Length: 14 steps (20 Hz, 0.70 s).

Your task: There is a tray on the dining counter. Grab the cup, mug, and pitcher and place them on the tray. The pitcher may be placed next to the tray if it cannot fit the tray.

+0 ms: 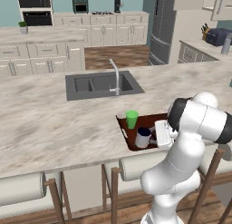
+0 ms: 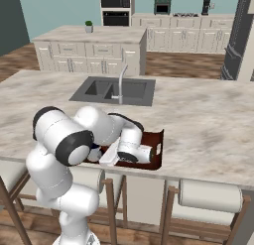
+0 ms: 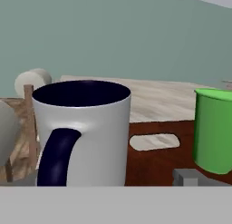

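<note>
the mug (image 3: 81, 132) stands upright on the tray (image 3: 156, 162), close in front of the gripper (image 1: 162, 135), its dark handle turned toward the hand and its rim level. in the hand view the body looks pale and the inside dark. from the left base view it sits in the tray's near-left part, with the cup (image 1: 132, 119) just beyond it toward the sink (image 1: 102, 85), the two near each other but apart. both are inside the tray's raised rim, and one cut-out handle of the tray shows between them in the hand view.

the gripper is released, jaws spread wide and holding nothing; the mug lies between or just ahead of the fingers, and i cannot tell whether a finger touches it. my reading is that the mug is set down and the move in hand is letting go and backing off.

the relation that matters: the mug is straight ahead of the hand along its pointing line, so a clean retreat would go straight back along that line, away from the sink. a sideways swing risks catching the handle, or pushing the mug into the cup.

the tray lies on the dining counter (image 1: 50, 123) at its near edge, on the robot's side of the sink. i cannot pick out the pitcher with any certainty.
</note>
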Motion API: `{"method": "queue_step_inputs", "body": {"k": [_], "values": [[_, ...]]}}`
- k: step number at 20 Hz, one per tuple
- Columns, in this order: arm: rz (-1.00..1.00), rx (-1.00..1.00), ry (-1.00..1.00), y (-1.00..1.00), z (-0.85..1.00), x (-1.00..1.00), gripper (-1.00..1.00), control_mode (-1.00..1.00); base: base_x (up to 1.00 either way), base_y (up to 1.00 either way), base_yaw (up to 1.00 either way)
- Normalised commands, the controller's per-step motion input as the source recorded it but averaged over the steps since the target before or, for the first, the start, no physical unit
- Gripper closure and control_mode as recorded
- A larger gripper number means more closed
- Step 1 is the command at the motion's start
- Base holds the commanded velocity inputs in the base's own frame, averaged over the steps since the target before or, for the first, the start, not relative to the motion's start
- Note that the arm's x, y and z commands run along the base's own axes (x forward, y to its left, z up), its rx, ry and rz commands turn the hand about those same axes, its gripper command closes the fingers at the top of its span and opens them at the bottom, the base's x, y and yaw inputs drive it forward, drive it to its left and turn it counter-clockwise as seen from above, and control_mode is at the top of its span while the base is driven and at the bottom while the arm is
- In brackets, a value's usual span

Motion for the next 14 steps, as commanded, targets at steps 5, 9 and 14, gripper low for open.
{"method": "queue_step_inputs", "body": {"k": [5, 9, 14], "values": [[0.00, 0.00, -0.01, -0.02, 0.37, -0.16, -1.00, -1.00, 0.00, 0.00, 0.00], [0.00, 0.00, 0.00, 0.04, 0.35, 0.00, -1.00, -1.00, 0.00, 0.00, 0.00], [-0.03, -0.06, 0.00, 0.34, 0.09, 0.05, -1.00, -1.00, 0.00, 0.00, 0.00]]}}
